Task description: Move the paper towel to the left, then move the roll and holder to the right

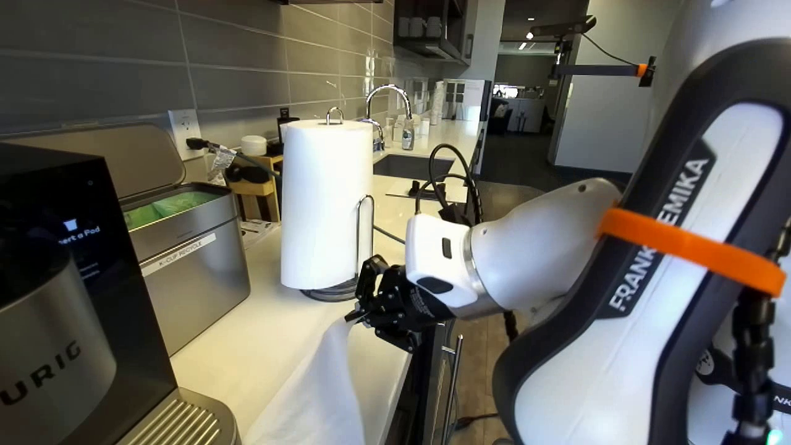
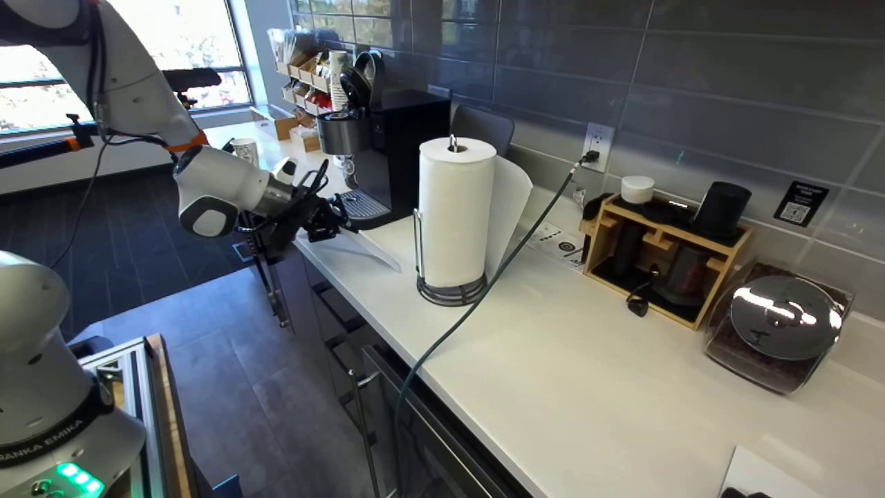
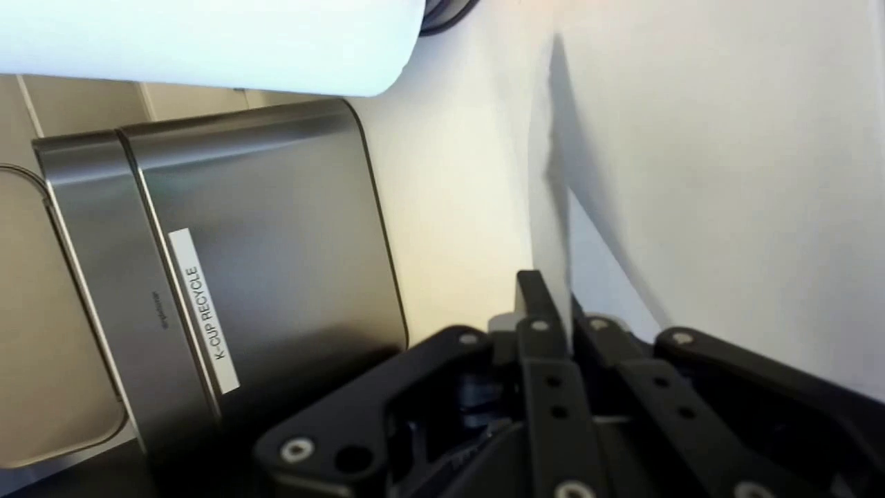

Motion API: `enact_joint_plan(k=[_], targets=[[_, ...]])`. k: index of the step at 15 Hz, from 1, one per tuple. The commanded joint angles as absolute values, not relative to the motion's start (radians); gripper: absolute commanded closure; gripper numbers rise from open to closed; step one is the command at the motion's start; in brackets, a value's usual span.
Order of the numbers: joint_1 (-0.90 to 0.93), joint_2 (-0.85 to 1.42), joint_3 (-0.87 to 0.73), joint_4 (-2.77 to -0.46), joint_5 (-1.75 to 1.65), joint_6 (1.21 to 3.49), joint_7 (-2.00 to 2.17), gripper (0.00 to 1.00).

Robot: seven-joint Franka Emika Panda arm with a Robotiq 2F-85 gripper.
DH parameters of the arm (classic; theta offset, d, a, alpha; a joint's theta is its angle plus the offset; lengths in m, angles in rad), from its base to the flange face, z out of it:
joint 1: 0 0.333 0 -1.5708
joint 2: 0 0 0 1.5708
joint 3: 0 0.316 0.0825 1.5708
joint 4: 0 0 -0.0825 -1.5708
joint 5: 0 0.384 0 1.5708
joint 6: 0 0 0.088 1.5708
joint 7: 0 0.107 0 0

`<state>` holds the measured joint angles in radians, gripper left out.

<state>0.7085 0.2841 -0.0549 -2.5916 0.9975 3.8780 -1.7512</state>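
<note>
A black, two-fingered claw point(image 3: 556, 296) on a white robot arm point(image 1: 525, 247) has its fingers drawn together almost without a gap, pinching an edge of a loose, thin white sheet of paper towel point(image 1: 324, 389). In an exterior view the sheet slopes from the fingertips down toward the near end of a smooth white countertop point(image 1: 290, 334) and runs out of view; how much of it rests on the surface cannot be told. A tall, thick white roll of paper towel point(image 2: 455, 214) stands upright on a dark metal wire holder point(image 2: 449, 297) with a round base, to the right of the sheet in an exterior view and apart from the claw. A dark green cable point(image 2: 477, 305) runs from a white wall outlet point(image 2: 600, 140) over the near edge of the countertop. In an exterior view a silver metal bin point(image 1: 204, 290) labelled K-CUP RECYCLE stands left of the roll, and a black and silver coffee machine point(image 1: 80, 290) stands at the near left
</note>
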Motion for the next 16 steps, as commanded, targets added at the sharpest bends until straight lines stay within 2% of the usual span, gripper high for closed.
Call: enact_joint_plan(k=[1, 12, 14, 16], targets=[[0.723, 0.424, -0.073, -2.48, 0.994, 3.952, -1.803, 1.0], [0.726, 0.536, -0.111, -2.295, 1.073, 3.979, -1.861, 1.0], [0.727, 0.546, -0.116, -2.278, 1.087, 3.973, -1.879, 0.73], [0.724, 0.547, -0.121, -2.27, 1.096, 3.965, -1.903, 0.6]])
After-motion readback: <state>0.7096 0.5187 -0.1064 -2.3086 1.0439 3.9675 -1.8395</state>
